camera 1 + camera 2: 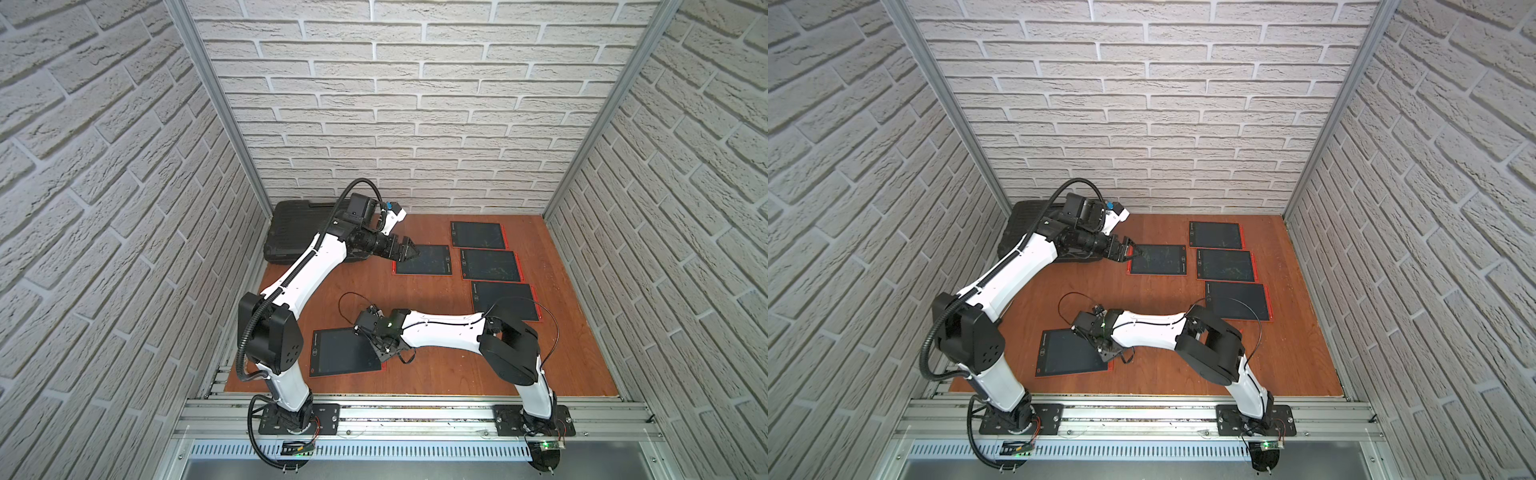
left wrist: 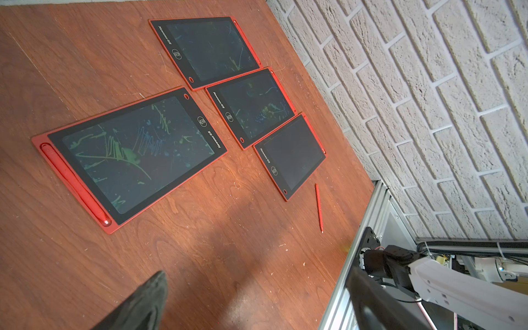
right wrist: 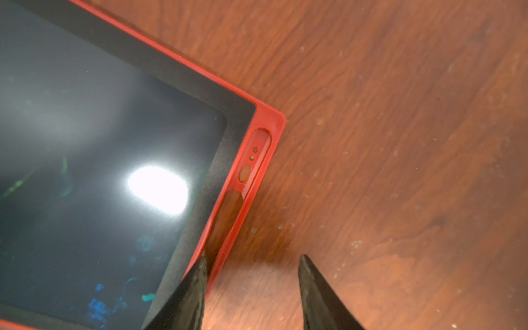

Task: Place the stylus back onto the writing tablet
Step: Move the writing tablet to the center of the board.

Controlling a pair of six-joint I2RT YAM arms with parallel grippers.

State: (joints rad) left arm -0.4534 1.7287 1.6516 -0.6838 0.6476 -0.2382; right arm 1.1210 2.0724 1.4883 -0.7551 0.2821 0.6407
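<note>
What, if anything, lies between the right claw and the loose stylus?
Nothing visible. The stylus lies on the bare table beside a blank tablet; the right claw sits open at the near tablet's slotted edge. The right arm itself hides part of the stretch between them in both top views.

Small brand lettering (image 2: pixel 214 139) on writing tablets (image 2: pixel 137 154), too blurred to read

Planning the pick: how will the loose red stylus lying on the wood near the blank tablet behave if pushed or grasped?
The stylus is thin and lies flat on the table, so it probably gives little height to pinch. Its slim tapered shape suggests a push may roll or swivel it. It looks straight, so likely stiff, and light.
</note>
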